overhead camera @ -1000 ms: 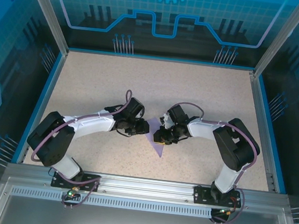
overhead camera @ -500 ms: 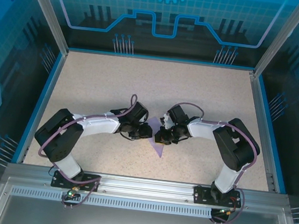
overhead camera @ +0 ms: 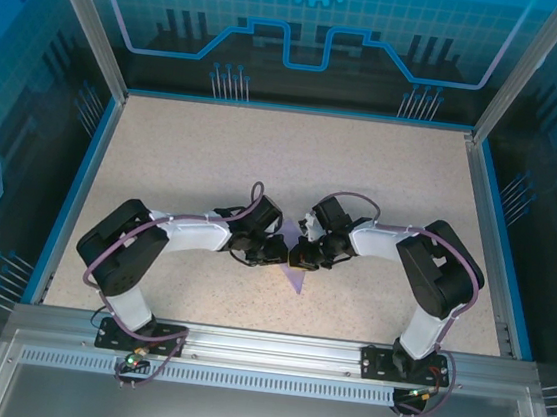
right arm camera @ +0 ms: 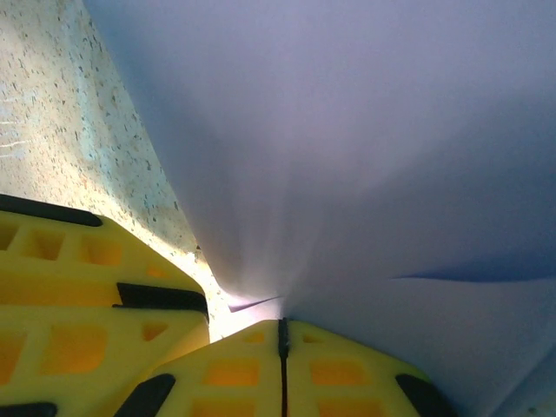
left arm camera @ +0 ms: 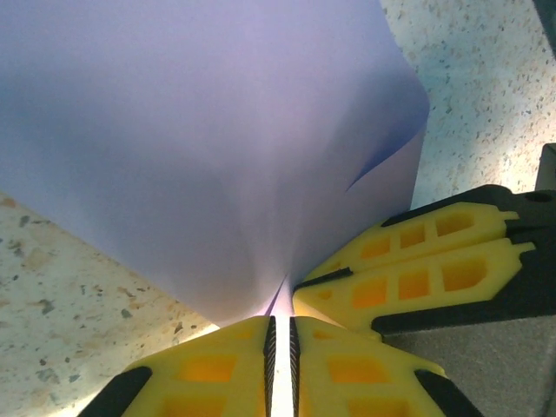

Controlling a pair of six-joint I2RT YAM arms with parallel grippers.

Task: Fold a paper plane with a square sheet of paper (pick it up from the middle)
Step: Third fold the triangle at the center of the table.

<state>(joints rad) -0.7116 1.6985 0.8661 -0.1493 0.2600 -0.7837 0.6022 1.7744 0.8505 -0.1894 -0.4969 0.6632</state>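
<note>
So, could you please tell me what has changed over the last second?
The left arm swung in toward the middle, and the left gripper closed partway at the purple paper, right beside the right gripper, which pinched shut on it. The paper now bunches up between them, and less of it shows from above. The right arm hardly moved, and the paper's tip stayed on the table.

The speckled beige table (overhead camera: 216, 141) bears the lavender square sheet of paper (overhead camera: 296, 277) near its middle.
</note>
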